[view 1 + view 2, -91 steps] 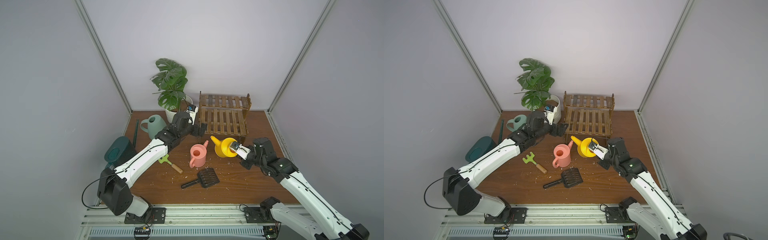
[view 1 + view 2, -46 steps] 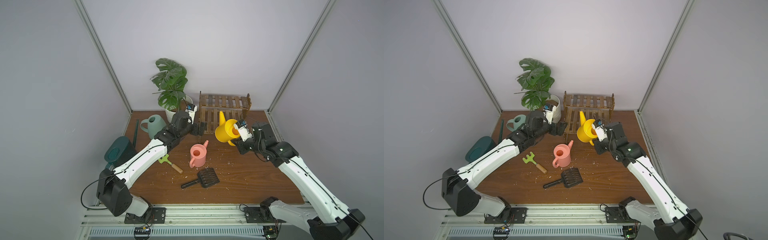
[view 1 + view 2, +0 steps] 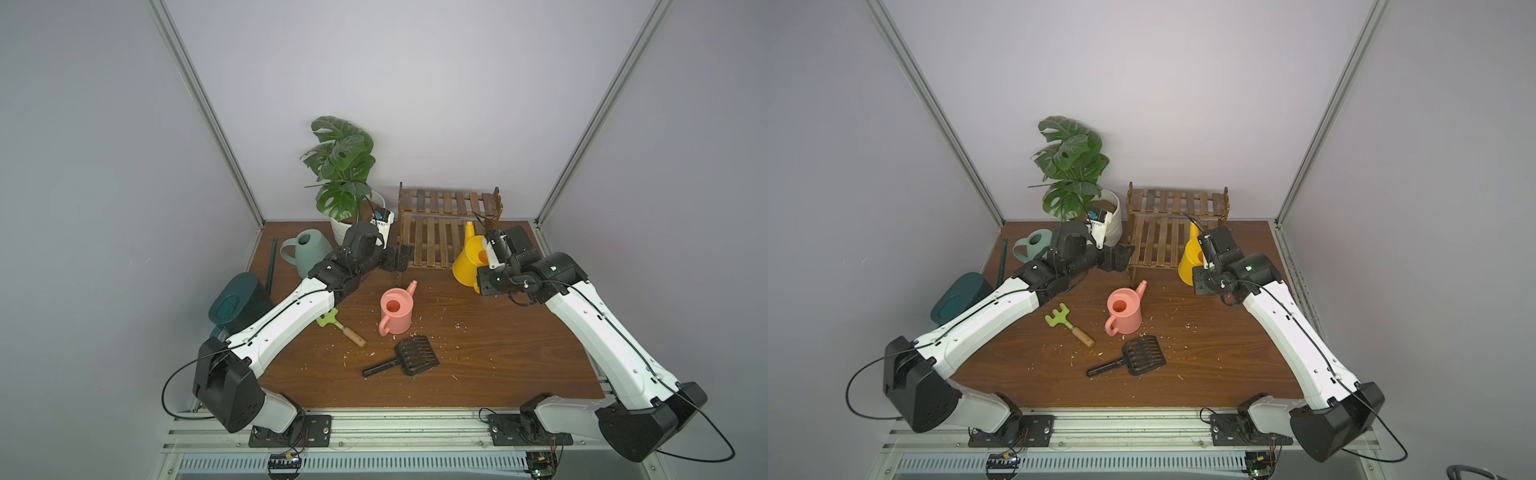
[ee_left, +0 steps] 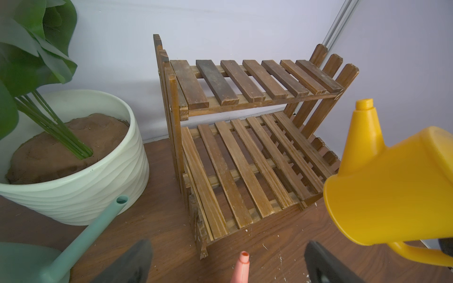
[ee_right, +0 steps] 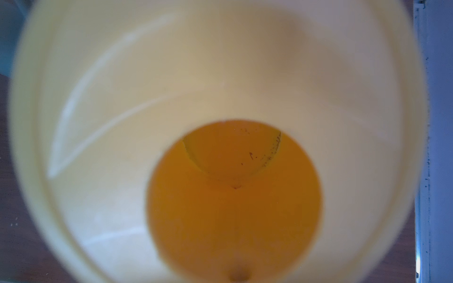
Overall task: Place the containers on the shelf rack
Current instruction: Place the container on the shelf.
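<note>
Yellow watering can (image 3: 466,262): gripped tilted by right gripper (image 3: 489,257), at front corner of shelf rack (image 3: 432,245); left gripper (image 3: 400,261) spread open.

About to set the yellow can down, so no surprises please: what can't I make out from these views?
- Right jaws' hold on the yellow can: covered by the right arm in both top views; right wrist view shows only blurred inside.
- Shelf rack, lower right end: behind that can, both top views.
- Teal can: partly behind the left arm, both top views.
- Left jaws: only blurred tips, left wrist view.
</note>
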`<state>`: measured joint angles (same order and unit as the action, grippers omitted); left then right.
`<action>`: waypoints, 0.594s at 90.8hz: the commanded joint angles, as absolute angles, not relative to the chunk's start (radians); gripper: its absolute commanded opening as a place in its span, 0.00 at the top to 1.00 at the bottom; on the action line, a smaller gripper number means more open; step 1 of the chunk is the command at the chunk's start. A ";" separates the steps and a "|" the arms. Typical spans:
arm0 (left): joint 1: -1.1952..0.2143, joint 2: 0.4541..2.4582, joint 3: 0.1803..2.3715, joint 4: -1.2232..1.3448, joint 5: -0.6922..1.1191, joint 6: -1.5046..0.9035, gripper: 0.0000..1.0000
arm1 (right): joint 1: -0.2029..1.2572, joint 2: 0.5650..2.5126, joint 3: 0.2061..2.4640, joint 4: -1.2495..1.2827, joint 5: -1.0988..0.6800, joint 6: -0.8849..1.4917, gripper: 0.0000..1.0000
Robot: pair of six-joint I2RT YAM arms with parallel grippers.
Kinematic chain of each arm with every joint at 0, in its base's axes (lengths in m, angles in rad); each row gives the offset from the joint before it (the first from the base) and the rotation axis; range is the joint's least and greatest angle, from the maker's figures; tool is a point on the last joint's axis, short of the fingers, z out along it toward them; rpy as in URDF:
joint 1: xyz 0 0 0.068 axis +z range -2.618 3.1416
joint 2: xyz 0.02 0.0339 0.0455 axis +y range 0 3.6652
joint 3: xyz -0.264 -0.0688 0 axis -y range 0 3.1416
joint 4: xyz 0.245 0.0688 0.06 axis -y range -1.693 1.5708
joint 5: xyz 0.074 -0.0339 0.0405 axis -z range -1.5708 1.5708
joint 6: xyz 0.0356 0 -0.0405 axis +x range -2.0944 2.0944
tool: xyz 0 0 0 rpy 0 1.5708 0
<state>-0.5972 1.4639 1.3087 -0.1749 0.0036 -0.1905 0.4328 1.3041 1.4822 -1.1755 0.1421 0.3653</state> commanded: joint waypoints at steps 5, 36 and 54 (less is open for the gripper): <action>-0.588 1.449 1.333 -0.197 0.004 -0.197 0.01 | 0.437 1.358 1.543 -1.227 0.223 0.410 1.00; -0.587 1.431 1.308 -0.202 0.022 -0.194 0.01 | 0.434 1.456 1.611 -1.163 0.199 0.426 1.00; -0.587 1.418 1.291 -0.207 0.023 -0.188 0.01 | 0.434 1.439 1.604 -1.135 0.178 0.441 1.00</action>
